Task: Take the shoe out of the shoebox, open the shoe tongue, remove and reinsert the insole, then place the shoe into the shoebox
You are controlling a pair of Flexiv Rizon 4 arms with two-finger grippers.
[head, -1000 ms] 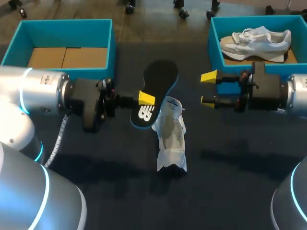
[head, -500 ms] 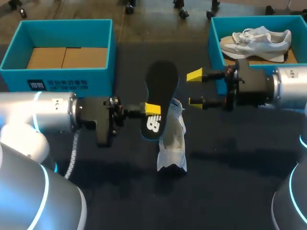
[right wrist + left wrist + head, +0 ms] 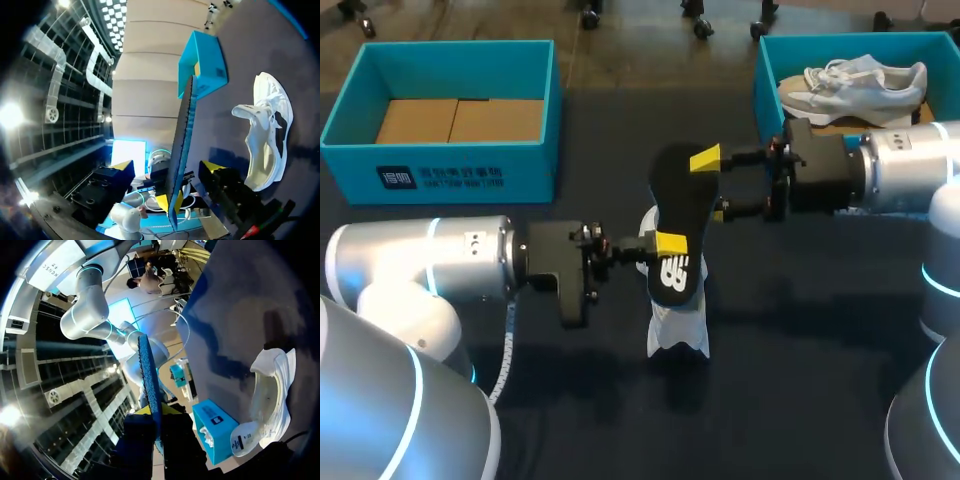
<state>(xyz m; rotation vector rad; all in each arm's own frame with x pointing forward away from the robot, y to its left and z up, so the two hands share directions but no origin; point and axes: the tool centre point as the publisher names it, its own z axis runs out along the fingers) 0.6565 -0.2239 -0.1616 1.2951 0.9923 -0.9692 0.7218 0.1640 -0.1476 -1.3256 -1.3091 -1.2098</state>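
Observation:
A black insole (image 3: 675,215) hangs in the air above the table's middle, roughly flat. My left gripper (image 3: 670,244) is shut on its heel end; in the left wrist view the insole (image 3: 149,375) rises edge-on from between the yellow tips of the left gripper (image 3: 156,412). My right gripper (image 3: 712,185) stands open around the toe end, one finger on each side. In the right wrist view the insole (image 3: 182,130) runs between that gripper's (image 3: 167,167) spread fingers with gaps on both sides. The white shoe (image 3: 678,300) lies on the dark table under the insole, its opening upward.
A blue shoebox (image 3: 552,110) with a cardboard floor stands at the back left. At the back right, a second blue box (image 3: 767,95) holds another white shoe (image 3: 860,85). My right arm lies just in front of this box.
My left arm has carried the insole to the right and a little nearer. My right gripper has moved left until its fingers straddle the toe end, and they have narrowed slightly.

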